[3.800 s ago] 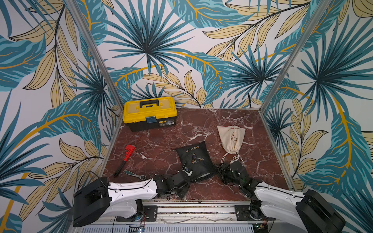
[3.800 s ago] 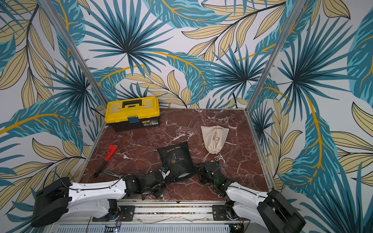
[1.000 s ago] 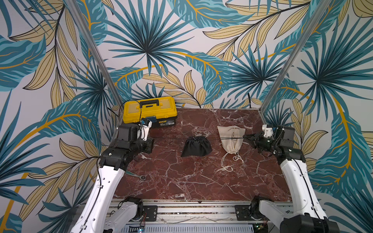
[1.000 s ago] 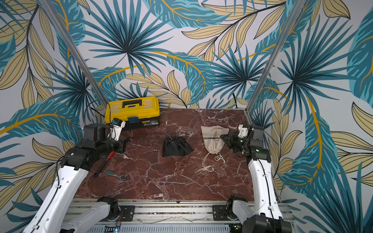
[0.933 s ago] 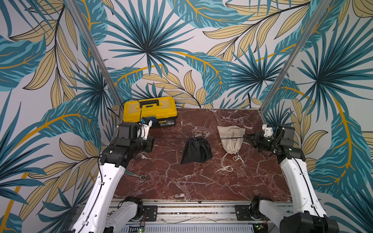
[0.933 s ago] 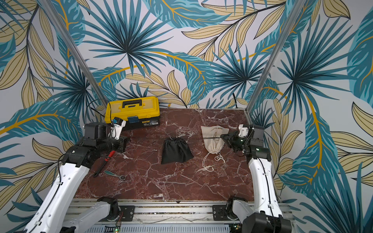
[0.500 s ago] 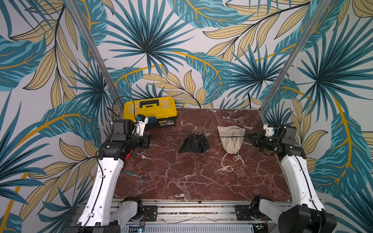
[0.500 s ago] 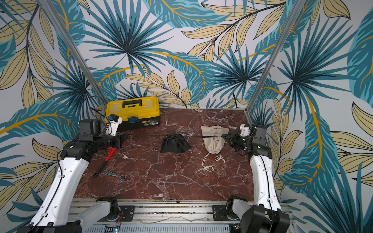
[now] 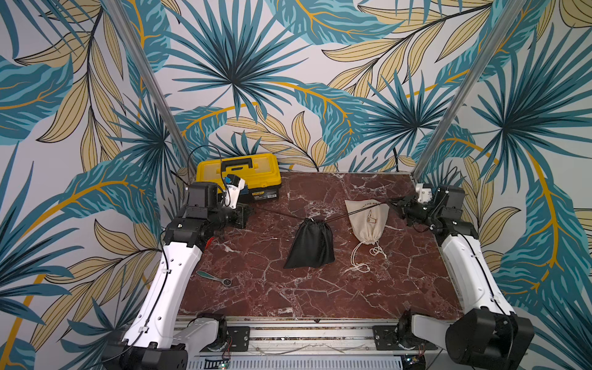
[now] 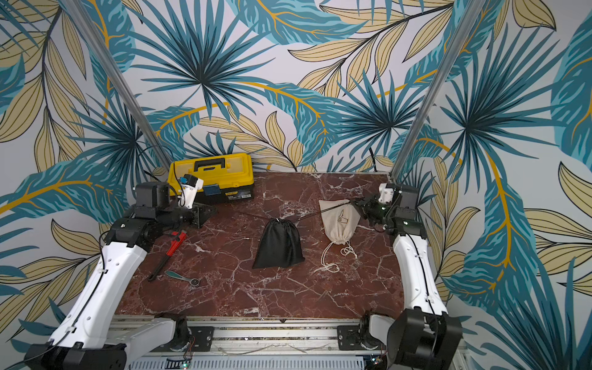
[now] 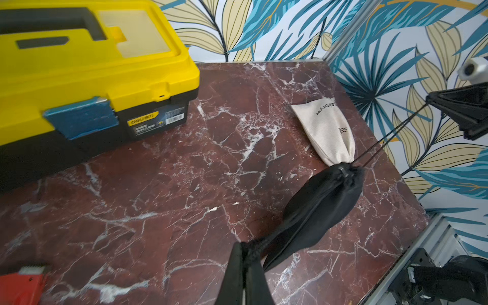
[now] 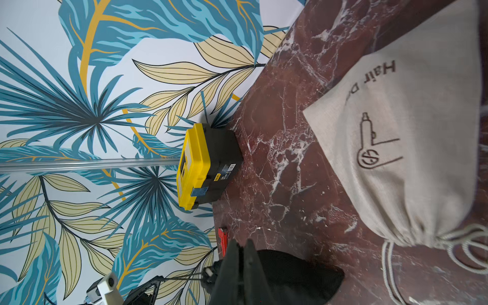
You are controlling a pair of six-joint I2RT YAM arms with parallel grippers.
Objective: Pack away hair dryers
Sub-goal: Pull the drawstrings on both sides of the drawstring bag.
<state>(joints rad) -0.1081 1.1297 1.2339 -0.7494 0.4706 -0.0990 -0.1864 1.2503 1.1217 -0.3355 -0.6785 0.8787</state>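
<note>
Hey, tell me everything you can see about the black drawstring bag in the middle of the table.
The black pouch is soft matte cloth, bulging as if filled, its neck cinched tight. Two thin black cords run taut from that neck, one to the shut left claw, one to the shut right claw. It hangs neck-up between them over the marble table, beside the beige pouch. Whether its bottom rests on the table is unclear.
</note>
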